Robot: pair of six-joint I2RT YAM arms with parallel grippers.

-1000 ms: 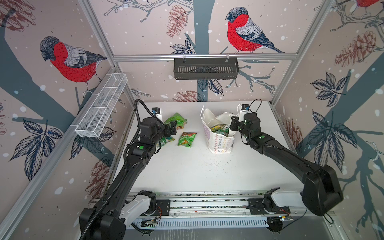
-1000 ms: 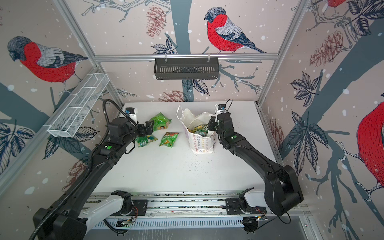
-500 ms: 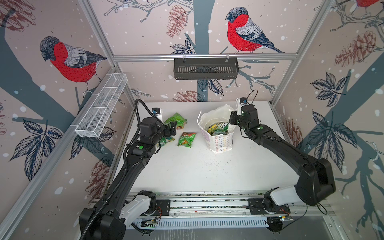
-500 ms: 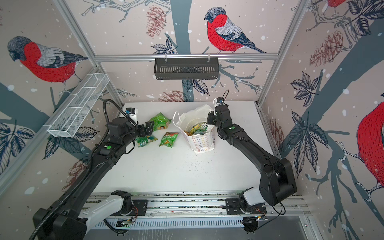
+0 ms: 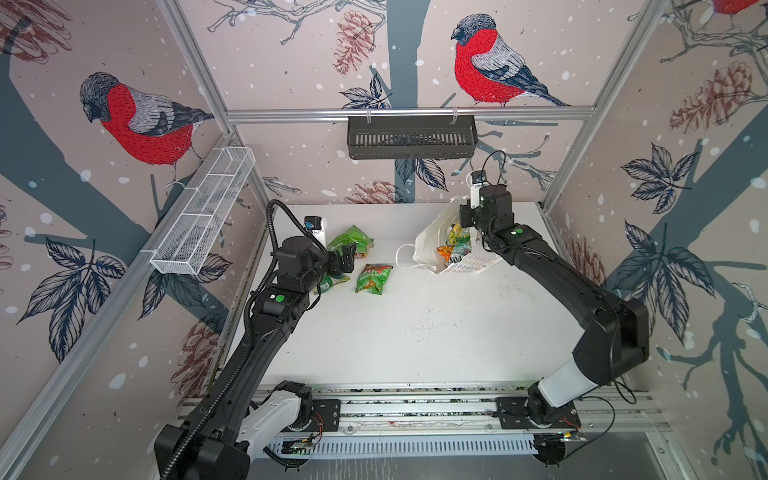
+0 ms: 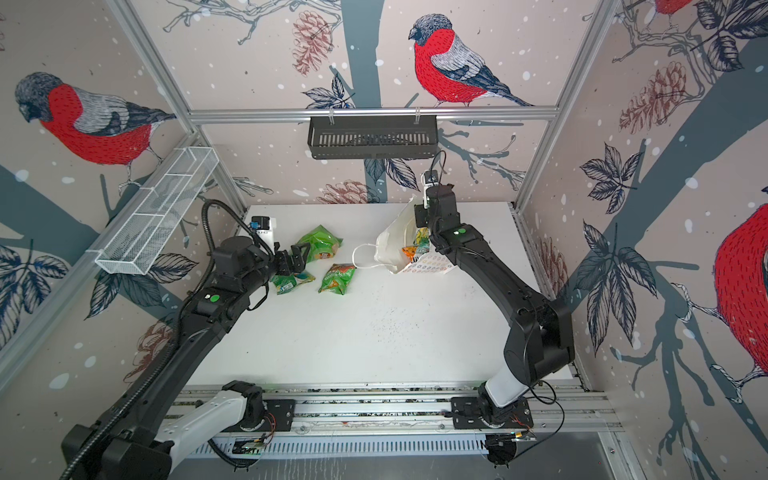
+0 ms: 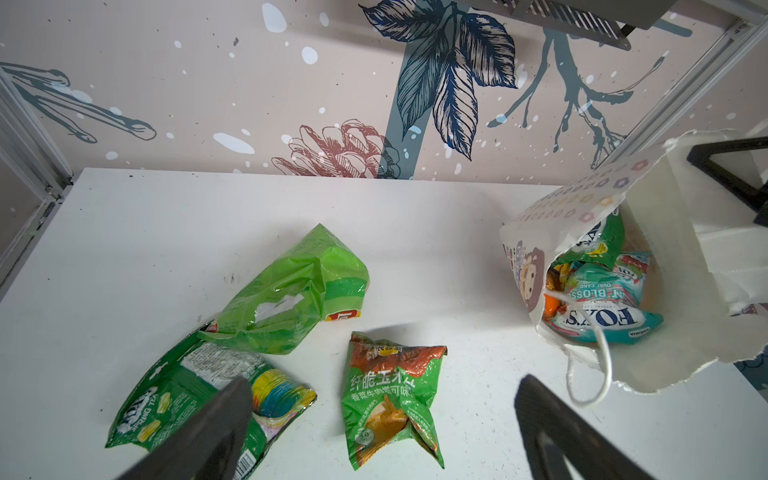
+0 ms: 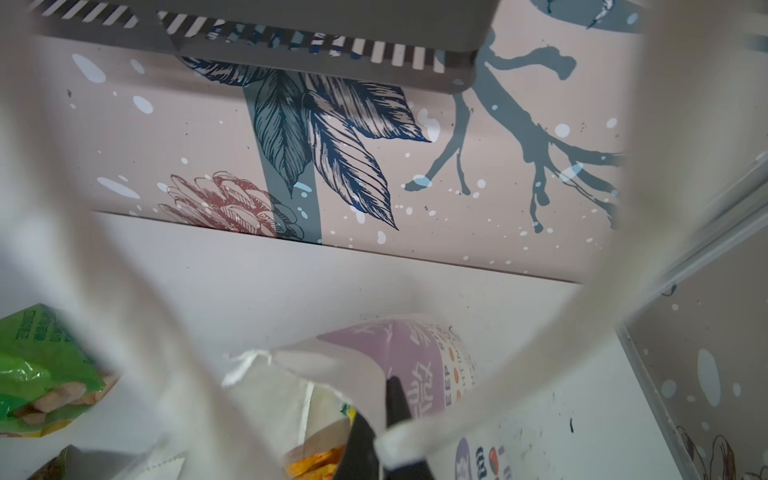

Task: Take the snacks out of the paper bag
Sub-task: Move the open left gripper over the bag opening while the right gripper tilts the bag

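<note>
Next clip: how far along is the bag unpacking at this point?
Done: three green packets lie on the table beside the paper bag. In hand: the right claw is shut on the bag's rim, holding it tipped with its mouth toward the open, empty left claw. Left: several packets inside, including a teal packet and an orange packet; exact count hidden.

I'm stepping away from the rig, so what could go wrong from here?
The right gripper pinches only the thin, ragged rim of the paper bag; it could tear or slip, and the tilted bag would drop. The loose cord handle hangs at the bag's mouth, so the open left gripper may snag it reaching for the teal packet.
</note>
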